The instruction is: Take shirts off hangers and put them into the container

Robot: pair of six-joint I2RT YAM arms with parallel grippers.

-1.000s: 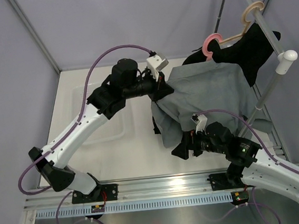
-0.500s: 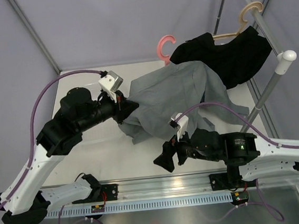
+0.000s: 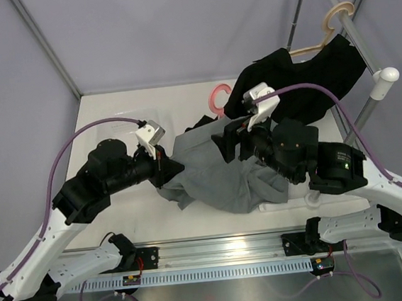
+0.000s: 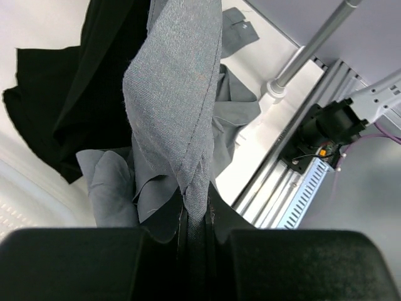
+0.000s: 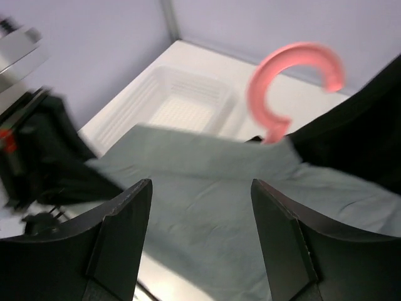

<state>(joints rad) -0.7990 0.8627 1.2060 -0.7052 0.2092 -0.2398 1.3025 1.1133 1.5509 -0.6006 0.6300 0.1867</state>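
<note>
Shows left claw [image 3: 167, 166] clamped on grey shirt [image 3: 218, 177] mid-counter [image 3: 194, 226]; right claw [image 5: 200, 185] apart over same shirt, near pink hanger [image 5: 294, 51].

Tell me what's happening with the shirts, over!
Left gripper shut on grey shirt. Right gripper open above it. Pink hanger at its far edge. Black shirt on tan hanger.

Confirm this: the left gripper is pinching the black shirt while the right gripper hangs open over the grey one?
No. The left wrist view shows the left gripper pinching the grey shirt; the right gripper does hang open over that shirt.
</note>
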